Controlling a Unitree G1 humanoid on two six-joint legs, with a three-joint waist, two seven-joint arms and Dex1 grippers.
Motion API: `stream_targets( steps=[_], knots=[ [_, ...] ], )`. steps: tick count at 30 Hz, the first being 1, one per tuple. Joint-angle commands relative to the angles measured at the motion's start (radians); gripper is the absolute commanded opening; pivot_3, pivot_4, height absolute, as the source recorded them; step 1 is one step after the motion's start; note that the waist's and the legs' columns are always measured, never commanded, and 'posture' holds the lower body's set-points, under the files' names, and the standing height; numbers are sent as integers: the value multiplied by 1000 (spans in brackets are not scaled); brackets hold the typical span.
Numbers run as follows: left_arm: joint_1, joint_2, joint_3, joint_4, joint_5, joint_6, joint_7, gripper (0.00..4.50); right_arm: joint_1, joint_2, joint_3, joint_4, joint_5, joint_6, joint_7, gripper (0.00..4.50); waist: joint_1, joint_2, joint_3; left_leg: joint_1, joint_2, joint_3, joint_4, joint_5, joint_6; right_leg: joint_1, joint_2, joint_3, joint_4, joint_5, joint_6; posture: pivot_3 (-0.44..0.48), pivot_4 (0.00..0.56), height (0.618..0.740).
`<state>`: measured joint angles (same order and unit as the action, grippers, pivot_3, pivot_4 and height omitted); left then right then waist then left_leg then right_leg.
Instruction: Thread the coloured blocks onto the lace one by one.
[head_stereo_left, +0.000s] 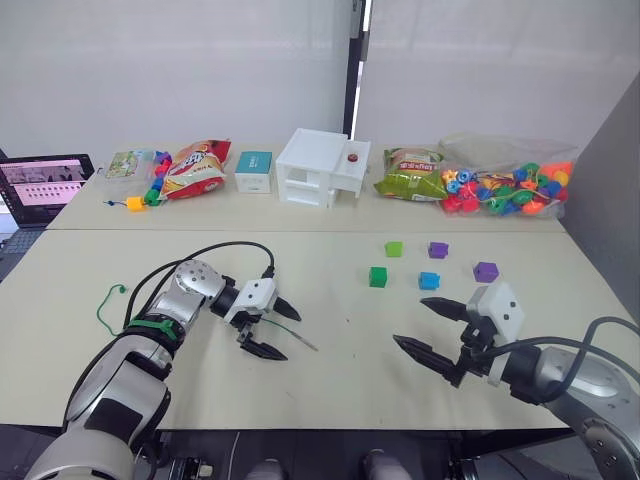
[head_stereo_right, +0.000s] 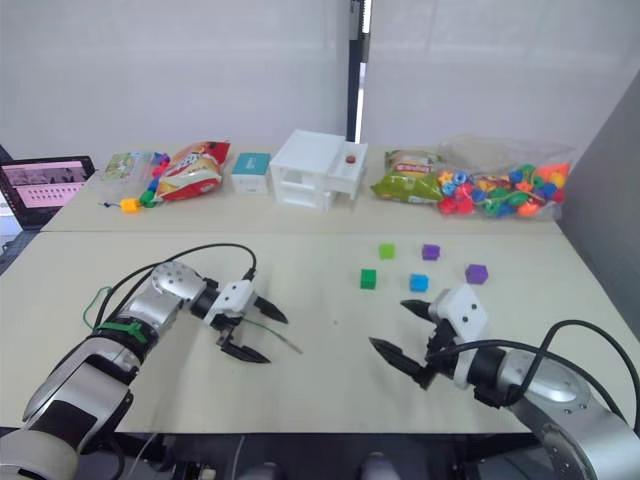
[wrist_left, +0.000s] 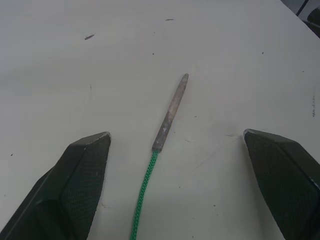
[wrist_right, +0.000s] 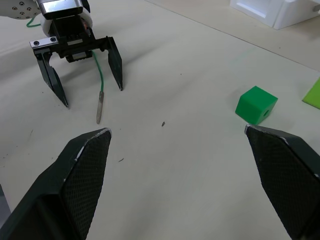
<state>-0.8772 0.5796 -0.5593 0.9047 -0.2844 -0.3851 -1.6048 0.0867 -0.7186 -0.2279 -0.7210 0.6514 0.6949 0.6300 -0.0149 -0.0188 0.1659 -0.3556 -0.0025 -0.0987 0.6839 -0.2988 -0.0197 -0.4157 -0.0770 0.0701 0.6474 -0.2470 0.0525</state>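
Note:
The lace (wrist_left: 171, 112) lies flat on the table, its stiff grey tip pointing away from my left gripper (head_stereo_left: 285, 335) and its green cord (head_stereo_left: 108, 302) trailing back past my left wrist. That gripper is open, with a finger on either side of the lace just behind the tip and not touching it. The coloured blocks sit apart at right-centre: light green (head_stereo_left: 394, 249), purple (head_stereo_left: 438, 250), dark green (head_stereo_left: 378, 277), blue (head_stereo_left: 429, 281) and another purple (head_stereo_left: 486, 271). My right gripper (head_stereo_left: 412, 322) is open and empty, just in front of the blocks; the dark green block (wrist_right: 256, 104) lies near one finger.
Along the table's back edge stand a white box (head_stereo_left: 322, 168), a small teal box (head_stereo_left: 254, 171), snack bags (head_stereo_left: 197, 168), a clear bag of round beads (head_stereo_left: 505, 185) and a yellow cube (head_stereo_left: 135, 203). A laptop (head_stereo_left: 45, 185) is far left, and a grey panel (head_stereo_left: 610, 180) rises on the right.

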Motion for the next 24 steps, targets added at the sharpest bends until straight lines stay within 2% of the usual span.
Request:
stream_targets(
  steps=[1, 2, 13, 20, 24],
  knots=[
    [16, -11, -68, 20, 10, -5, -10, 3926, -1, -2, -42, -39, 28, -5, -11, 4500, -1, 0, 0, 1, 0, 0, 0, 0, 0, 2, 0, 0, 0, 0, 0, 0, 150, 740],
    [14, -17, -70, 23, 2, -2, -10, 3694, 0, -3, -45, -40, 28, -5, -12, 4500, -1, 0, 0, 3, 0, 0, 0, 0, 1, 3, 0, 0, -1, 0, 0, 0, 150, 740],
    [-4, -54, -89, 82, 18, -24, -10, 26, -17, -7, -47, -37, 30, -2, -23, 4500, -3, 0, 0, 3, 0, -2, 0, -1, 1, 5, 1, -1, -2, 0, 1, 0, 150, 740],
    [-27, -50, -64, 95, 7, -10, -10, 26, -16, 2, -42, -41, 25, -6, -36, 4500, -3, 0, 0, 4, 0, -2, 0, -1, 1, 7, 1, -1, -2, 0, 1, 0, 150, 740],
    [-37, 12, -33, -30, -50, 72, -10, 26, 32, 39, -74, -54, 13, -12, -89, 4500, -4, -1, 0, 4, 0, -3, 0, -1, 1, 7, 1, -1, -2, 0, 1, 0, 150, 740]
  ],
)
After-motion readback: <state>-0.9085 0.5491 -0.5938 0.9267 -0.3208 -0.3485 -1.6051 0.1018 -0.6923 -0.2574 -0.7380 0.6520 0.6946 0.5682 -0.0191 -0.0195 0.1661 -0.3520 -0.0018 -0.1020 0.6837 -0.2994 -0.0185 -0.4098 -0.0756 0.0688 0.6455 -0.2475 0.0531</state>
